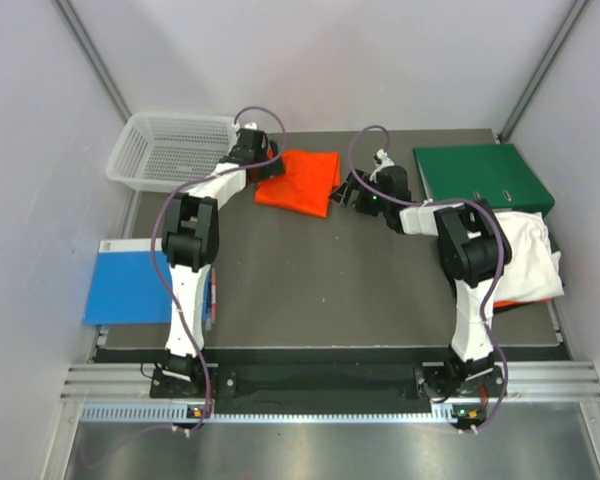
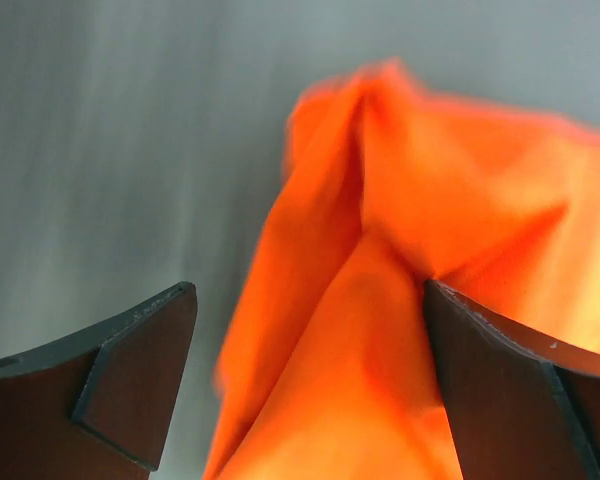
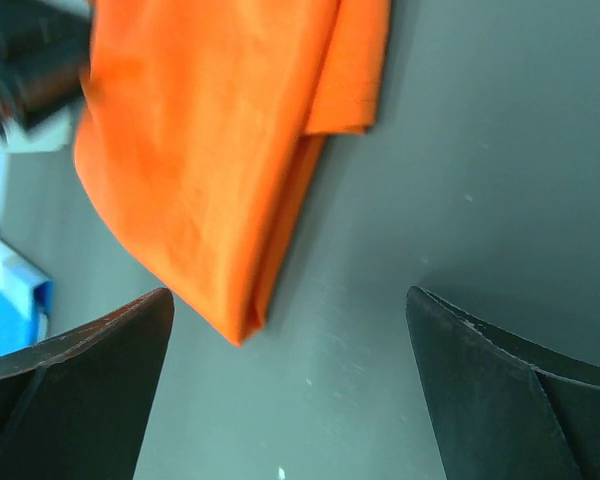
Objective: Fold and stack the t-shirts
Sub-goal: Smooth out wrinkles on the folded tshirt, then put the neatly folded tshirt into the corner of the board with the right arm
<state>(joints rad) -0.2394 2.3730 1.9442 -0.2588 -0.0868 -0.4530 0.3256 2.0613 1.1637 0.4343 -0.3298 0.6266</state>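
A: Orange shirt (image 1: 300, 182): where is it, against the jaws?
B: Folded, far middle of the table (image 1: 310, 280). Right gripper (image 3: 288, 295) gapes empty, shirt apart at its eleven o'clock. Farther back, left gripper (image 2: 310, 300) spread wide, cloth bunched between its fingers (image 2: 140, 370).

Dark grey mat (image 1: 330, 290) lies flat over the tabletop and serves as the landmark. A white mesh plastic basket (image 1: 140, 178) sits open side up at the mat's far left corner, mostly on the mat. A green binder (image 1: 483, 175) lies flat on the mat's far right corner, and a blue book (image 1: 130, 285) lies flat on the mat's left edge, toward the near end. A ribbed metal rail (image 1: 330, 378) runs along the mat's near edge, with a slotted white strip (image 1: 320, 411) and a steel sheet (image 1: 330, 450) nearer still.
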